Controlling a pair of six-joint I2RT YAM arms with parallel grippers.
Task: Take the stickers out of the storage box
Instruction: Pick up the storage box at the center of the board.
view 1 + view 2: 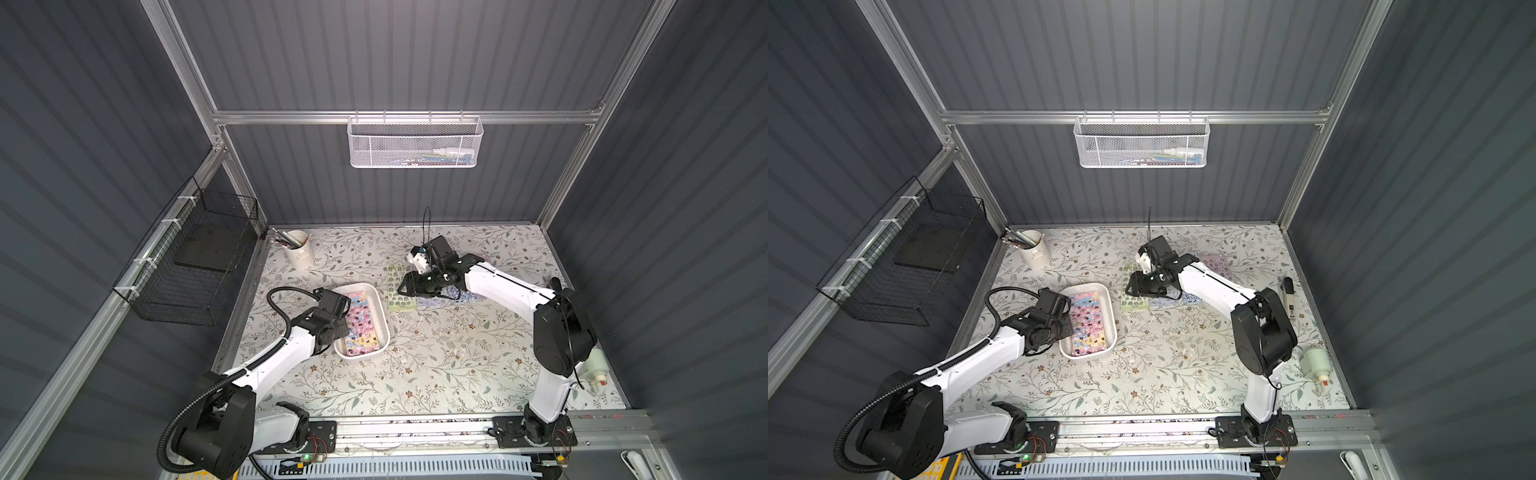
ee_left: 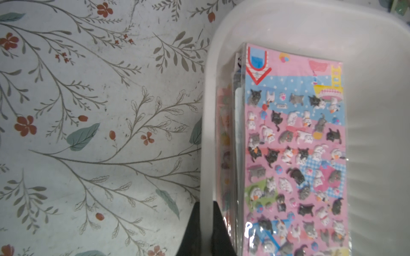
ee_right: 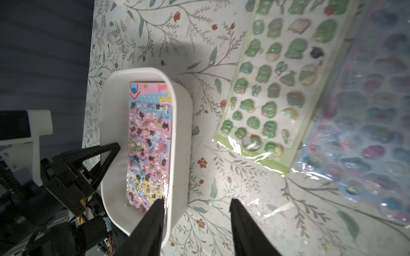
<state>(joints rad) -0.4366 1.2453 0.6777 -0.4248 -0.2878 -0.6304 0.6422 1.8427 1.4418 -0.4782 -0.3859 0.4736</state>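
left gripper (image 2: 205,205) pinches storage box (image 2: 310,24) wall, steadying it | right gripper (image 3: 197,201) spread, empty, near storage box | next: reach inside storage box, nip pink stickers (image 2: 295,155) by one end, lift slowly

White links (image 1: 503,289), black joints (image 1: 561,332), corrugated black cable (image 1: 269,297), triangular pincer fingers (image 3: 241,226).
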